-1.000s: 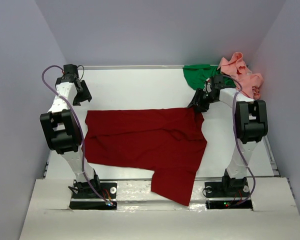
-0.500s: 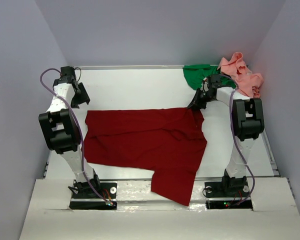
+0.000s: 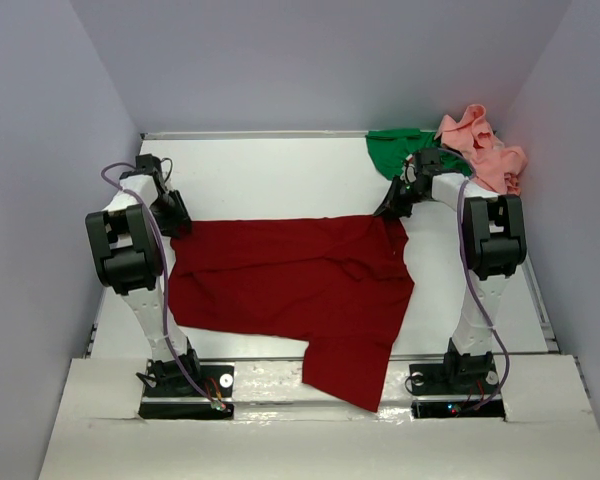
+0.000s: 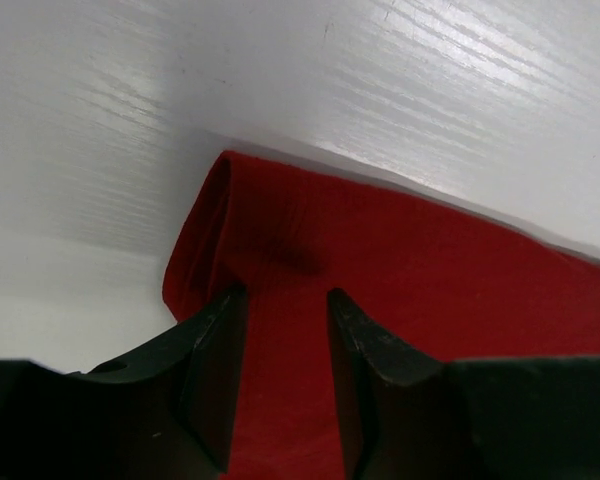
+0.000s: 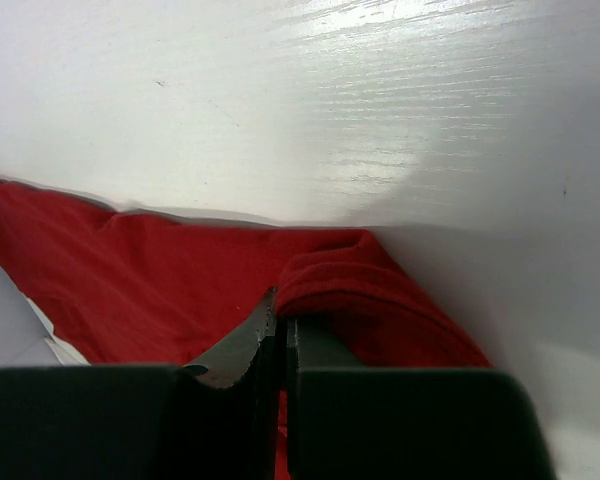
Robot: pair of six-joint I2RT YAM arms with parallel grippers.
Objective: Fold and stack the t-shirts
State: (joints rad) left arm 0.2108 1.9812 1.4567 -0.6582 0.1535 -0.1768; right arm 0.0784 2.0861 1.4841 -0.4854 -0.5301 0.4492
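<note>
Where my two arms are bolted down at the near edge of the table (image 3: 280, 175), one flap of the dark red t-shirt (image 3: 290, 290) reaches out over that edge between them. The rest of this shirt lies spread out flat in the middle of the table, with some small wrinkles near its right side.

My left fingers (image 3: 177, 222) are down at the far left corner of the red shirt. They are partly open, and red cloth shows in the gap between them. The shirt's edge is folded over just beside them. I cannot tell if they have hold of it.

My right fingers (image 3: 392, 208) are down at the far right corner of the same shirt. They are pressed tight together, and a little fold of red cloth is bunched up right at their tips, nipped there.

Past my right arm, in the far right corner of the table, lies the bright green t-shirt (image 3: 395, 150), all crumpled. My arm hides part of it. The salmon pink t-shirt (image 3: 480, 145) is heaped up touching its right side, close to the wall (image 3: 330, 60).
</note>
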